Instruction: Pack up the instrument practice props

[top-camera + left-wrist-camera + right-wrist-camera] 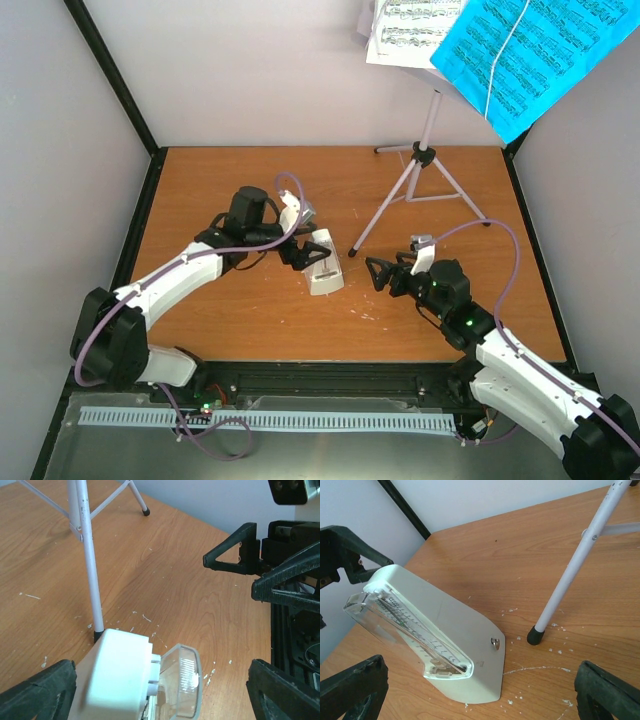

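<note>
Worktop [250,190]: an orange-brown wooden board, walled on the left, far and right sides; both arm bases are mounted at its near edge, and pale flecks are scattered over its middle.

Music stand [424,155]: a lilac tripod set upright in the far right part of the worktop. One foot is placed by the far edge and one toward the right edge. The third reaches toward the middle and ends just beside the metronome.

Sheet-music pages [530,55]: a bright-blue page and a white page are carried at the top of the stand, above the far right corner.

Left arm [170,280]: stretched from the near left corner toward the middle of the worktop.

Right arm [520,365]: stretched from the near right corner toward the middle.

Metronome [323,265]: a small white pyramid with a clear cover, found near the middle of the worktop between the two arms' ends. It is upright.

Left fingers [42,692]: spread wide, with the metronome's narrow top between them. One finger is seen against that top, and nothing is clamped.

Right fingers [350,685]: spread wide and empty, pointed at the metronome from its right, a little apart from it.
</note>
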Robot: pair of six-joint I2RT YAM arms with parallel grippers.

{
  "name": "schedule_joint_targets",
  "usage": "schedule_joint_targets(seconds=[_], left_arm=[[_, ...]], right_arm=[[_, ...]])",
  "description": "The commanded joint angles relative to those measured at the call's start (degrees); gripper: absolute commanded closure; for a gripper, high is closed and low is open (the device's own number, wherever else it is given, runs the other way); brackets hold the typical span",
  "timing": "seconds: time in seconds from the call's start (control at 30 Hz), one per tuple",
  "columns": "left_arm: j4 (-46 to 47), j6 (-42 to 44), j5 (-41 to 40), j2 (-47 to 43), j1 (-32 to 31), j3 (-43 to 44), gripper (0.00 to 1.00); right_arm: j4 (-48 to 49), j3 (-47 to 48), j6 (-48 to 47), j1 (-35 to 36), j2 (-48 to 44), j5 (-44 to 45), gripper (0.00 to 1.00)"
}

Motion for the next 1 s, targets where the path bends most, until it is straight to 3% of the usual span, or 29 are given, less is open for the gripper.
schedule_joint_targets(seconds=[0.0,0.13,0.5,0.97], left_arm=[[0.6,4.2,-4.9,-0.2,-2.0,2.1,0.09],[1.0,5.0,-6.1,-0.8,-2.5,1.4,0.24],[0.3,6.6,-7.7,-0.7,-4.1,1.1,0.46],[0.3,7.0,-7.9,-1.1,-4.4,1.1,0.56]], right_arm=[[2.6,-1.0,1.6,-1.0,-0.9,-1.1,0.0],[3.7,-1.9,2.4,-1.2,-0.9,-1.1,0.0],[4.4,-3.8,4.3,-1.5,-1.9,-0.7,0.0],[3.0,-4.5,5.0,-1.7,-4.2,0.3,0.0]])
